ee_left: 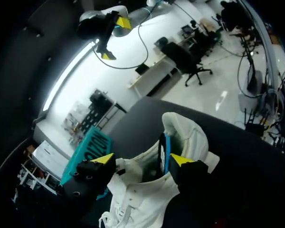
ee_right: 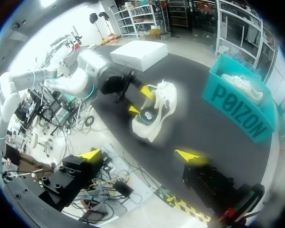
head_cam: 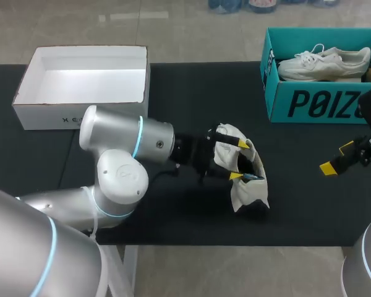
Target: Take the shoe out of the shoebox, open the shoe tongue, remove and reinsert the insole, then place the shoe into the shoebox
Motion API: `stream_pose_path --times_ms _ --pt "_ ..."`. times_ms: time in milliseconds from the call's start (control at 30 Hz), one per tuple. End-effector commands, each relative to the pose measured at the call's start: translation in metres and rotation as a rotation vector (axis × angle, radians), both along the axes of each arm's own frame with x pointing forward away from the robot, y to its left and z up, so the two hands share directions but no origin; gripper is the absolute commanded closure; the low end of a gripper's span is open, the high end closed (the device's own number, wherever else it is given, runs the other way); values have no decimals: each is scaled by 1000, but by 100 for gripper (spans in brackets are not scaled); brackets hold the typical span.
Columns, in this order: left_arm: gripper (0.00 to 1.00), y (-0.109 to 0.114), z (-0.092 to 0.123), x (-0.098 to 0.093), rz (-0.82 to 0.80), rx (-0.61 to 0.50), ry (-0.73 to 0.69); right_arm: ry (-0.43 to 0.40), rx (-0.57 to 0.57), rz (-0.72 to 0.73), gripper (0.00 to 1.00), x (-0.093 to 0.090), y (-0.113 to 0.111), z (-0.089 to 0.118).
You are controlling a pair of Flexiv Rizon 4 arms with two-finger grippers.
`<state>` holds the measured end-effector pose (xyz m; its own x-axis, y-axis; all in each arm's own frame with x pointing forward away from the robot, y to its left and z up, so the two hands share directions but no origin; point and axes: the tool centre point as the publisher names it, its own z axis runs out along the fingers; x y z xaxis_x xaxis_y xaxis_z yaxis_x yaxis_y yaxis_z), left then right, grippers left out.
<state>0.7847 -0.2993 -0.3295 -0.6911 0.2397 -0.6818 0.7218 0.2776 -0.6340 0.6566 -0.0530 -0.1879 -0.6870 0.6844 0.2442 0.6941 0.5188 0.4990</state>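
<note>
A white shoe [head_cam: 250, 189] lies on its side on the black mat [head_cam: 173, 93], near the table's front edge. My left gripper [head_cam: 239, 159] is at the shoe's opening with its fingers spread wide, one on each side of the upper. In the left wrist view the shoe [ee_left: 190, 137] sits between the yellow tips, and a blue insole [ee_left: 165, 152] shows inside the collar. I cannot see both fingers pressing on the shoe. My right gripper [head_cam: 337, 158] stands open off to the right, away from the shoe, with nothing between its fingers [ee_right: 90, 154].
A teal shoebox [head_cam: 309, 102] stands at the back right with a second white shoe [head_cam: 324, 62] inside it. An open white box [head_cam: 49, 111] sits at the back left. Bare mat lies between the shoe and both boxes.
</note>
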Motion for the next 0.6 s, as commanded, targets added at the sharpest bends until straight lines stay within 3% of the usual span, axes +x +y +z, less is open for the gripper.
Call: stream_pose_path --times_ms 33,167,200,233,300,400,600 --pt "0 15 20 -3 -9 9 -12 -3 -1 -2 0 -2 0 -1" --pt "0 12 27 -4 -52 51 -40 -3 -1 -2 0 -2 0 -1" --pt "13 11 28 -4 -73 78 -50 -3 -1 -2 0 -2 0 -1" --pt "57 9 28 -4 -100 118 -64 -3 -1 -2 0 -2 0 -1" --pt "100 5 31 -6 -169 240 -110 -3 -1 -2 0 -2 0 -1" --pt "100 8 31 -8 -273 576 -229 -3 -1 -2 0 -2 0 -1" --pt "100 16 36 -14 -345 891 -350 -3 -1 -2 0 -2 0 -1"
